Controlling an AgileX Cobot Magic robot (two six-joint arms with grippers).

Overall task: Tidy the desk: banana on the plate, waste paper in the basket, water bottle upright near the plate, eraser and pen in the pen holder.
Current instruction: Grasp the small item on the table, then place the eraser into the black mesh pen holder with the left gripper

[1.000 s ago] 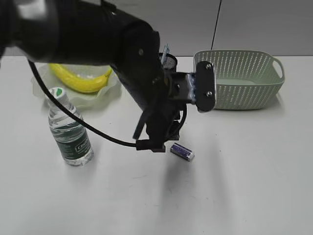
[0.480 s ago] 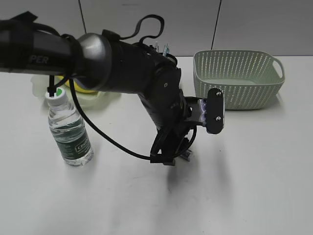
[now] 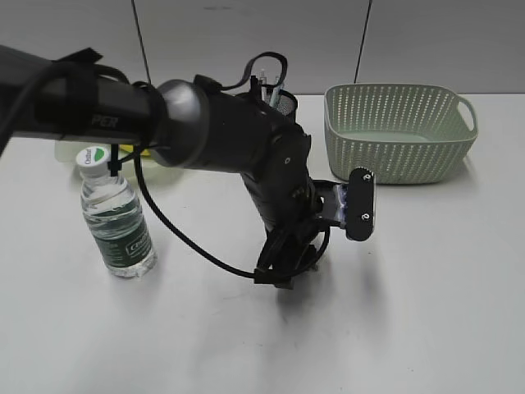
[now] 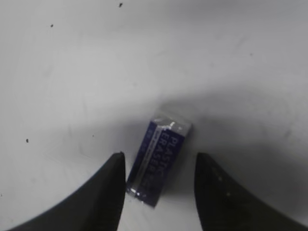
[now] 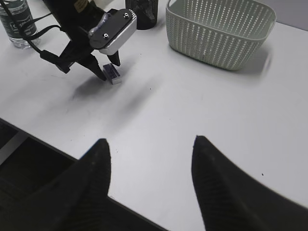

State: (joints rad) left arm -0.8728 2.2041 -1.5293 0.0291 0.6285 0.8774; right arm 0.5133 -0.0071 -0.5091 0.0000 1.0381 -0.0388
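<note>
**Left hand dropping over the eraser**

Straddling the eraser (image 4: 159,163) now, low in the wrist frame: left hand (image 4: 159,192) open, lowered from above within the last second, nothing gripped yet. Hanging idle and open: right hand (image 5: 149,178). Standing upright at left: water bottle (image 3: 115,217). Waiting beyond, partly hidden by the arm: pen holder (image 3: 283,103); basket (image 3: 402,131) upper right.

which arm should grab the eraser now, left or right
Left. The left gripper hangs open right over the eraser, one finger on either side. The right gripper is open and far back near the desk edge.
</note>
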